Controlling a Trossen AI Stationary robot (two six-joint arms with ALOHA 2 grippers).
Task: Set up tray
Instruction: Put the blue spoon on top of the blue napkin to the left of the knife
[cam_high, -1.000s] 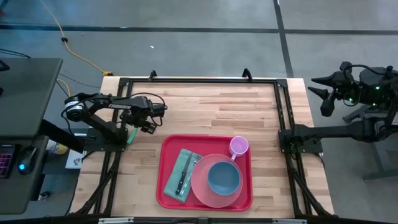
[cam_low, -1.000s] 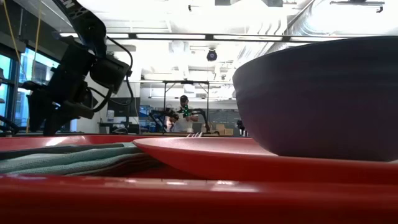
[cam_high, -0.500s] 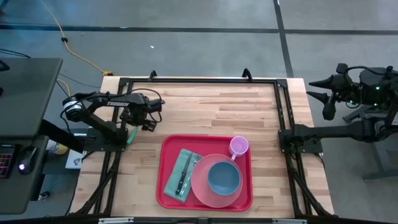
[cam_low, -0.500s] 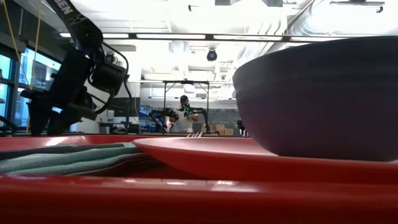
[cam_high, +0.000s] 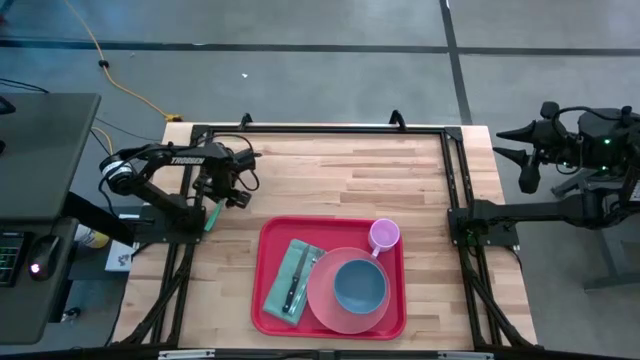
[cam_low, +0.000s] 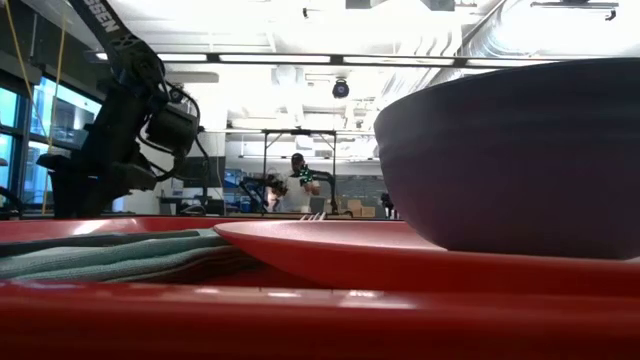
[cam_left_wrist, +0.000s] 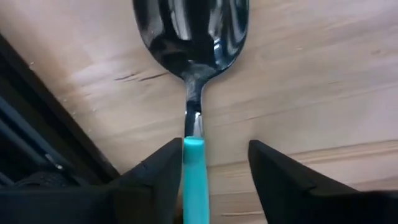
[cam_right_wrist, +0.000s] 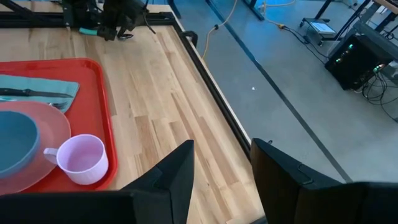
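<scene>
Left hand (cam_left_wrist: 208, 171) sits low over the far-left part of the wooden surface (cam_high: 380, 180), fingers (cam_left_wrist: 155, 174) apart w/ a spoon (cam_left_wrist: 189, 37) lying between them: teal handle running back between the fingers, shiny bowl pointing away, flat on the wood. Handle lies against one finger; the other stands off it, so no clamp can be made out yet. Likely reason for the pose: spoon is the one piece not on the tray, and fingers straddling the handle suit a pickup along its length.

Right hand (cam_right_wrist: 221, 171) waits off the surface's right edge, raised over the floor, fingers apart, nothing between them.

Red tray (cam_high: 275, 310) lies at the near-centre of the surface, well apart from the spoon. On it: green napkin (cam_high: 285, 262) at left w/ dark cutlery laid on top, pink plate (cam_high: 318, 300) beside it carrying a blue bowl (cam_high: 358, 285), pink cup (cam_high: 384, 235) at the far-right corner, touching the plate rim. Layout reads as a near-complete place setting.

Surface is pale butcher-block framed by black rails. Room: grey floor, yellow cable, desk w/ mouse at left; bright ceiling lights and, far back, a person at another rig.
</scene>
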